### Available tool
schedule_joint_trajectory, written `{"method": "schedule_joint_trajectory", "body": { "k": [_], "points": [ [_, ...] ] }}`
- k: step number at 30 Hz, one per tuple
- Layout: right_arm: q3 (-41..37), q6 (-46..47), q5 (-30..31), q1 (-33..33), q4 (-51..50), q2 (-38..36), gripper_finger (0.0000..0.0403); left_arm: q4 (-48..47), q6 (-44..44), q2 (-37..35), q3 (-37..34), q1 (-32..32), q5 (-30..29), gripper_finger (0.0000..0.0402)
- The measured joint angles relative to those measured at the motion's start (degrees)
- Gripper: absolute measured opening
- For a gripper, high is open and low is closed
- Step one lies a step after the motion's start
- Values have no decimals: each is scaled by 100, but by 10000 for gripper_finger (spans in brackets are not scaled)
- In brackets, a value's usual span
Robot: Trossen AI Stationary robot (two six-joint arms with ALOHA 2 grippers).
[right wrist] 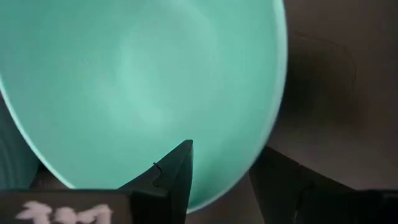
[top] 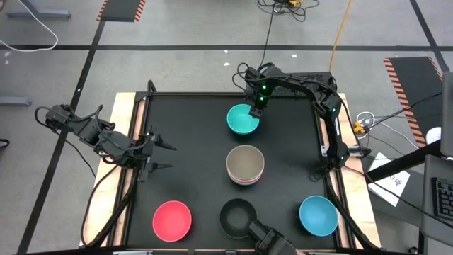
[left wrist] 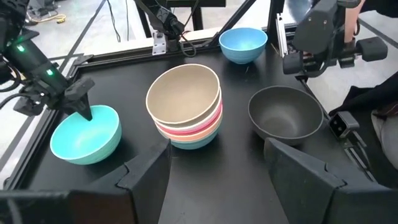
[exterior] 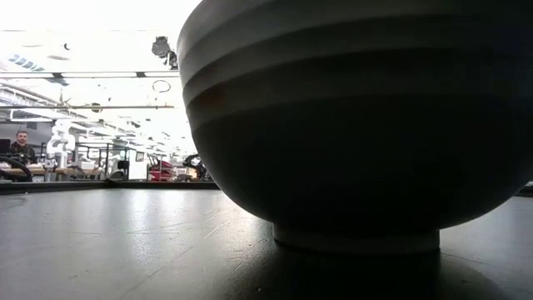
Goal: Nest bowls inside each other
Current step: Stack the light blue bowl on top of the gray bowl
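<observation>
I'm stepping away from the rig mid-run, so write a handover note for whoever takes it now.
Right gripper: at the far rim of the turquoise bowl, one finger inside and one outside, rim not yet pinched.
Left gripper: open, waiting at the table's left edge, holding nothing.
Done: a nested stack stands mid-table, olive-grey bowl on top, with pink and salmon rims and a bluish bowl at the base showing in the left wrist view.
Left: turquoise, pink-red bowl, black bowl and blue bowl are single on the table.
</observation>
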Motion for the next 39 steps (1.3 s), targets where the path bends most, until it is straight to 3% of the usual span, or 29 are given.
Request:
{"method": "schedule_joint_trajectory", "body": {
  "k": [4, 10, 16, 23, 34, 39],
  "points": [
    [57, -232, 1, 0, 2, -5, 123, -107, -39, 0, 0, 2, -9, 257],
    [460, -390, 44, 0, 315, -4, 13, -218, -188, 6, 0, 0, -26, 257],
    [1011, -326, 22, 33, 373, -7, 4, -283, -441, 11, 0, -60, -33, 257],
    [1751, -292, 8, 256, -501, -255, 2, -278, -437, 11, 0, -114, -44, 257],
    [2332, 271, -7, 1690, -1542, -1678, 1, -169, -177, 11, -2, -105, -48, 258],
    [2330, 762, 262, 2218, -1845, -1821, 1, -167, -131, 11, -2, -105, -151, 257]
  ]
}}
